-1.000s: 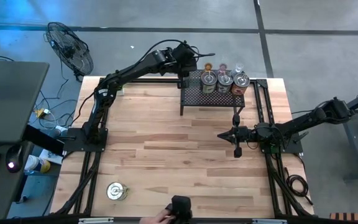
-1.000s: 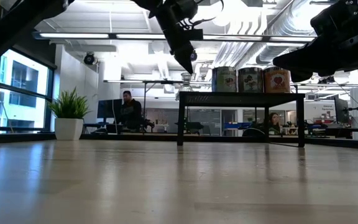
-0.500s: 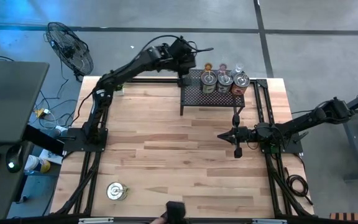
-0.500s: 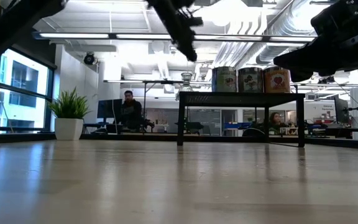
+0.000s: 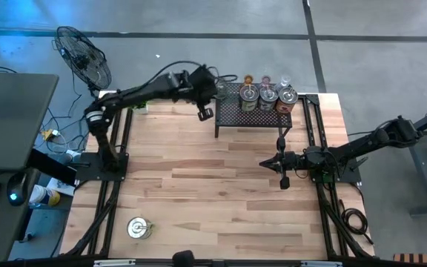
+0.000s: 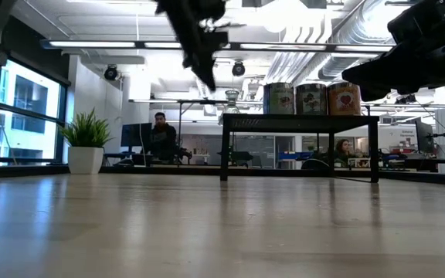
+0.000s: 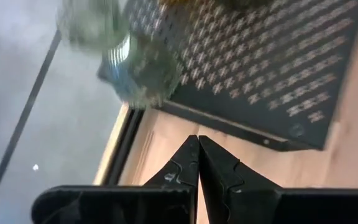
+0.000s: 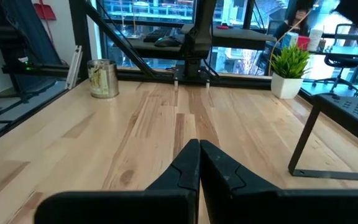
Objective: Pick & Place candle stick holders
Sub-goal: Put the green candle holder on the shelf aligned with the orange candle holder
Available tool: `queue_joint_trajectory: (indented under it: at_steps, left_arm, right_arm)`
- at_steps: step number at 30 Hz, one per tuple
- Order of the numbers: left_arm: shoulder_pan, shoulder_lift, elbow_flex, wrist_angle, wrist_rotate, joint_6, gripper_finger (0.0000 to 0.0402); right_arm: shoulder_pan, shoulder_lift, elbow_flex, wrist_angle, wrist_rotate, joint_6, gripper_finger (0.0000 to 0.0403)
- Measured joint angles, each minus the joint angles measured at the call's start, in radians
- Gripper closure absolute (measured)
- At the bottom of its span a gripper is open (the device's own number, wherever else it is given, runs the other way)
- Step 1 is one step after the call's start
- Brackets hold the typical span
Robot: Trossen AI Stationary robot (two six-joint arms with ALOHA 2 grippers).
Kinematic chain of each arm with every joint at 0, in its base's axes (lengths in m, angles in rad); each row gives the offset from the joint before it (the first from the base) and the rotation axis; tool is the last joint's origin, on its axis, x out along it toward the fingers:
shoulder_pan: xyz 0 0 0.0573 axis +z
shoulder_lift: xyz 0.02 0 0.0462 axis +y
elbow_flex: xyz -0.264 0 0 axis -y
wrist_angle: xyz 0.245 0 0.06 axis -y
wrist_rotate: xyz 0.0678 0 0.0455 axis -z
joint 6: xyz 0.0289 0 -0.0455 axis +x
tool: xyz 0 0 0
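Candle stick holders (image 5: 267, 94) (shiny, squat) stand atop black rack (image 5: 254, 111).

A black mesh rack (image 5: 254, 115) stood at the table's (image 5: 199, 193) far edge. A potted plant (image 8: 289, 68) sat near the far left corner. A floor fan (image 5: 84, 58) stood beyond it.

Holders (image 5: 267, 94) stand on the rack (image 5: 254, 113); another (image 5: 138, 228) sits well apart.

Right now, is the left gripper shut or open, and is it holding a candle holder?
Shut and empty. In the left wrist view the left gripper has its fingertips pressed together with nothing between them, beside the black mesh rack.
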Motion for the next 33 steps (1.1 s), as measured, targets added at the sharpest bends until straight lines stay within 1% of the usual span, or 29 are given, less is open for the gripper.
queue_joint_trajectory:
  at_steps: [3,6,8,10,13,17,20,26,31,33]
  left_arm:
    - [0.002,-0.073,-0.21,0.19,-0.038,-0.078,0.0401]
    - [0.006,-0.124,-0.386,0.417,-0.095,-0.2,0.0401]
    - [0.006,-0.125,-0.467,0.577,-0.128,-0.302,0.0401]
    - [0.006,-0.122,-0.516,0.679,-0.154,-0.396,0.0401]
    - [-0.004,-0.09,-0.53,0.827,-0.176,-0.45,0.0401]
    - [-0.009,-0.044,-0.519,0.871,-0.177,-0.467,0.0401]
    - [-0.007,-0.019,-0.492,0.887,-0.193,-0.491,0.0401]
    - [-0.007,0.004,-0.48,0.879,-0.316,-0.509,0.0402]
    - [-0.007,0.002,-0.479,0.871,-0.325,-0.508,0.0401]
    - [-0.006,0.002,-0.479,0.865,-0.354,-0.507,0.0401]
  right_arm:
    - [0.0,0.0,0.0,-0.006,0.0,0.009,0.0403]
    - [0.0,0.0,0.0,-0.013,0.005,0.017,0.0403]
    - [0.0,0.0,0.0,-0.014,0.009,0.016,0.0403]
    - [0.001,0.0,0.0,-0.012,0.018,0.014,0.0403]
    - [0.001,0.0,0.0,-0.012,0.033,0.013,0.0403]
    - [0.0,0.0,0.0,-0.012,0.036,0.012,0.0403]
    - [0.001,0.0,0.0,-0.012,0.035,0.011,0.0403]
    - [0.0,0.0,0.0,-0.013,0.035,0.011,0.0403]
    - [0.001,0.0,0.0,-0.015,0.031,0.011,0.0403]
    - [0.001,0.0,0.0,-0.016,0.03,0.011,0.0403]
